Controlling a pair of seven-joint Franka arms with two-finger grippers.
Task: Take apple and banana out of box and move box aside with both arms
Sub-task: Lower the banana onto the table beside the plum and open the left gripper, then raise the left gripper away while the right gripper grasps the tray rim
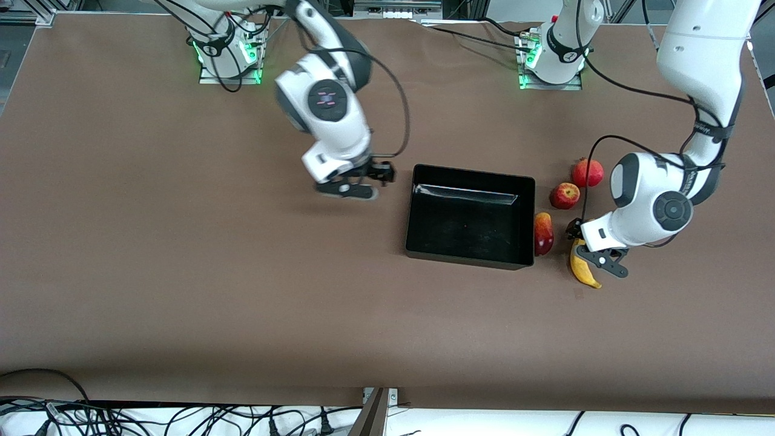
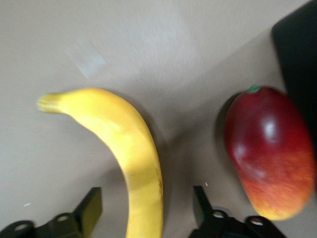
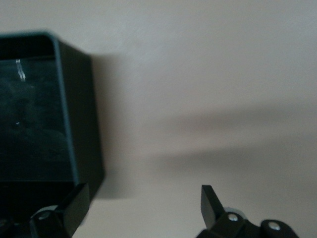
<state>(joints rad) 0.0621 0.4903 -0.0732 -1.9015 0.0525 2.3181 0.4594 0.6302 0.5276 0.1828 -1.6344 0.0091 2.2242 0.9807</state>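
Note:
The black box (image 1: 465, 257) stands mid-table and holds nothing. Beside it toward the left arm's end lie the mango (image 1: 543, 234), the apple (image 1: 564, 195), the pomegranate (image 1: 588, 172) and the banana (image 1: 585, 271). My left gripper (image 1: 596, 254) is open and low over the banana, with a finger on each side of it. The left wrist view shows the banana (image 2: 133, 148), the mango (image 2: 270, 153) and my left gripper (image 2: 147, 208). My right gripper (image 1: 363, 181) is open and empty just beside the box's wall (image 3: 74, 124), and it also shows in the right wrist view (image 3: 143, 201). The dark purple fruit is out of view.
The brown table top (image 1: 181, 272) stretches wide toward the right arm's end and toward the front camera. Cables (image 1: 181, 418) lie past the table's near edge. The arm bases (image 1: 230, 54) stand along the table's top edge in the front view.

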